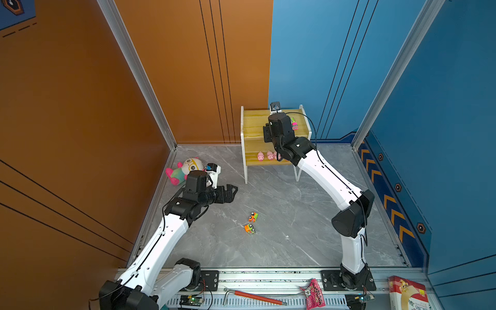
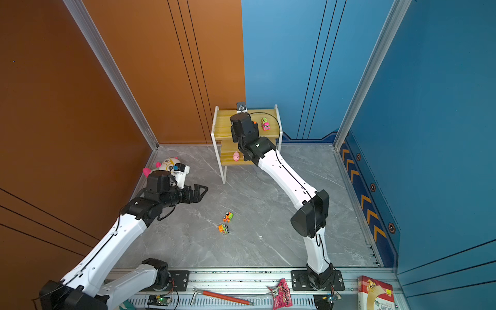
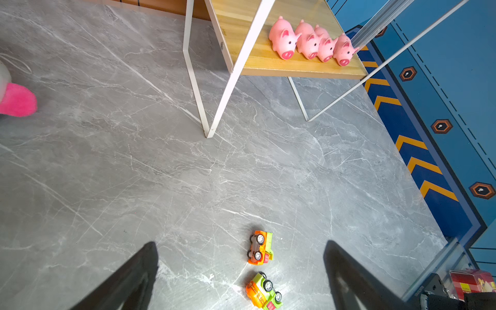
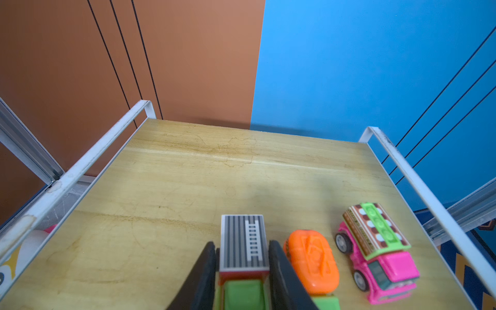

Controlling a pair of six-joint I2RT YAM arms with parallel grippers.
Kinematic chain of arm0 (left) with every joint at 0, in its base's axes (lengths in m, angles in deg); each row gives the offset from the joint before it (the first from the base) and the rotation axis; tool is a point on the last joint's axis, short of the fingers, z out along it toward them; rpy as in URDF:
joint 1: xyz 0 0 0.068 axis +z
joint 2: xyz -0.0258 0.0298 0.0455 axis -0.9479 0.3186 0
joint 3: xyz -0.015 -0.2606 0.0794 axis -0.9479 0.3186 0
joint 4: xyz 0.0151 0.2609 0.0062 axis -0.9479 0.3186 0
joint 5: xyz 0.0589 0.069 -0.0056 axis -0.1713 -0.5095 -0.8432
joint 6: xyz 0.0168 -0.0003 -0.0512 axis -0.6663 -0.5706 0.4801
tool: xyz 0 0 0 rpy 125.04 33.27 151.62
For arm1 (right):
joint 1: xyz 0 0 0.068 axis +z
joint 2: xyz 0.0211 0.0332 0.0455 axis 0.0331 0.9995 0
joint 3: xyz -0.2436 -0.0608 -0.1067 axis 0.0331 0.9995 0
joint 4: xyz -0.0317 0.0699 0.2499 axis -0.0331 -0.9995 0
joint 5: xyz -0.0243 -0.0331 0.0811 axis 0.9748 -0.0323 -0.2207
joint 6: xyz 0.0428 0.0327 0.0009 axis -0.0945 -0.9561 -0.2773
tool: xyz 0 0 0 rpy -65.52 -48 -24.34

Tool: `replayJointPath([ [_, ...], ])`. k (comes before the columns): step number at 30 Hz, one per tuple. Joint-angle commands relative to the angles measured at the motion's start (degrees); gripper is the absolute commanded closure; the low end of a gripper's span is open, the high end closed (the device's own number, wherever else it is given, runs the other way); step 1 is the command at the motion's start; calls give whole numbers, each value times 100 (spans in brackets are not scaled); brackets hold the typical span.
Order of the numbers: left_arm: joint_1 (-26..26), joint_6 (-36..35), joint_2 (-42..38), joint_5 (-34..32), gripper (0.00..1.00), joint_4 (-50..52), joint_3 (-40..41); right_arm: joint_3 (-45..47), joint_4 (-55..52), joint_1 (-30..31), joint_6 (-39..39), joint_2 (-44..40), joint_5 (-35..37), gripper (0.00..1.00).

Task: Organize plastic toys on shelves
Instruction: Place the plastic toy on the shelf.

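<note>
My right gripper [image 4: 242, 243] had its fingers [image 4: 206, 268] either side of the ladder-topped truck [image 4: 243, 230] on the upper board of the shelves [image 4: 102, 153]. Gripping or loosed, I could not tell. Beside it stood an orange truck [image 4: 312, 263] and a pink truck [image 4: 378, 252]. Four pigs [image 3: 311, 40] lined the lower board. My left gripper [image 3: 240, 243] hung spread wide above the grey floor [image 3: 134, 161], where two tipped trucks [image 3: 260, 247] lay close together before orange and blue walls.

plush doll [image 1: 188, 167]: back corner | red-handled tool [image 1: 255, 296], pink packet [image 1: 314, 295], box [image 1: 408, 294]: front rail [image 1: 268, 276]
</note>
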State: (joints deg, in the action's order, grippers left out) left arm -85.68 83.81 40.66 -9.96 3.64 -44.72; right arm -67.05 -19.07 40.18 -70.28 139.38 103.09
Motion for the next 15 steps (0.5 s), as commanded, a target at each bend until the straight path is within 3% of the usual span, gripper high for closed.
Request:
replayJointPath([
  [1,43,-25,-92,121,3,-30,56,-289,-114,10,67,74,-25,64],
  [9,81,-25,-60,96,3,-32,55,-657,-56,-48,334,9,-14,50],
  [15,133,-8,-25,0,1,-24,57,-482,283,78,700,-516,1,30],
])
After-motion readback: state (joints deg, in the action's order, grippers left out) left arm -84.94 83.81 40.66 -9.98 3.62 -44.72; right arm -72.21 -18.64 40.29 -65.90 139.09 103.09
